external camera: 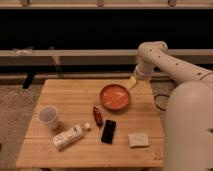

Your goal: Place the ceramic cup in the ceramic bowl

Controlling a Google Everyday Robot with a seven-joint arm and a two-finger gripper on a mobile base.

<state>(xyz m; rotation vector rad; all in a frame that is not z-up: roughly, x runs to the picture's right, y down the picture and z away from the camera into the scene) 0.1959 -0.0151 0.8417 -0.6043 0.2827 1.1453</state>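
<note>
One ceramic cup (49,117) well apart from pincer (132,82) beside ceramic bowl (115,97).

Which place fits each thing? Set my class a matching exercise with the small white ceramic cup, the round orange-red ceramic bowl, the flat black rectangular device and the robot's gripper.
Things
1. small white ceramic cup
2. round orange-red ceramic bowl
3. flat black rectangular device
4. gripper

Places
A. between the lying white bottle and the beige square pad
B. at the wooden table's far edge, beside the bowl's far right rim
C. near the table's left edge
D. right of the table's centre, toward the back

Pairs: 1-C, 2-D, 3-A, 4-B
</note>
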